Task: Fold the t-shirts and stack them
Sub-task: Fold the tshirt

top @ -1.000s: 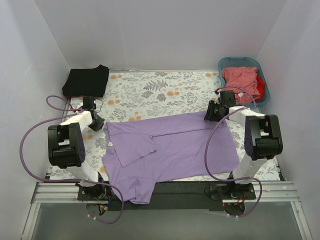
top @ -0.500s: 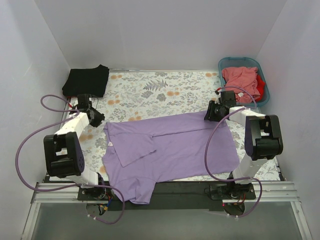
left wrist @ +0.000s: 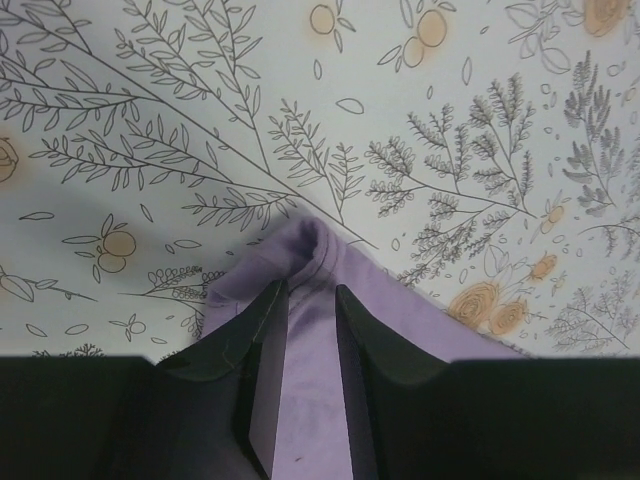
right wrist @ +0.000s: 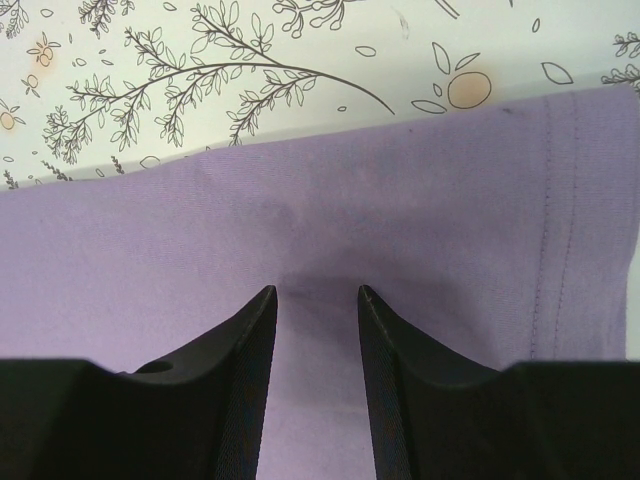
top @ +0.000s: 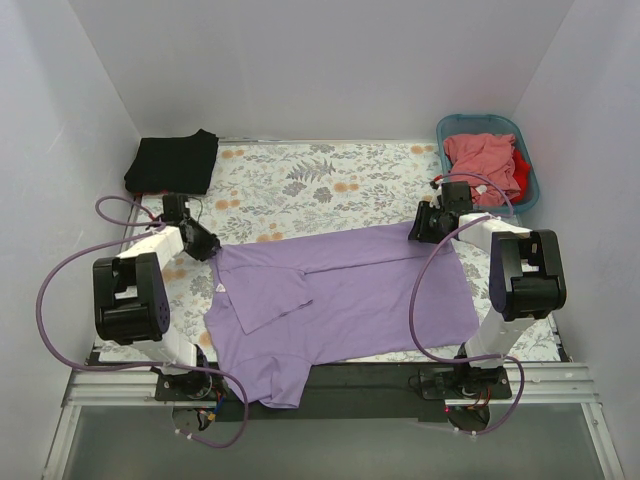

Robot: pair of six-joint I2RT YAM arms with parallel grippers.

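**While purple cotton lies flat, grippers sit at its far corners**

Spread across the near half of the floral table (top: 300,180), the lavender-purple t-shirt (top: 360,300) lies collar left. A folded black t-shirt (top: 172,160) sits far left. A salmon-pink t-shirt (top: 480,158) and a red t-shirt (top: 521,165) fill the basket (top: 478,122) far right. Light, limp cotton will likely drag and wrinkle, so its far corners look the best holds. The right gripper (right wrist: 317,292) is half open on flat cloth. The left gripper (left wrist: 309,292) is narrowly open astride the bunched far-left corner, no clamp showing.

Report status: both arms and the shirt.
Left gripper open, astride corner of purple shirt. Right gripper open, over shirt near far edge. Shirt spread out. Nothing in the way.
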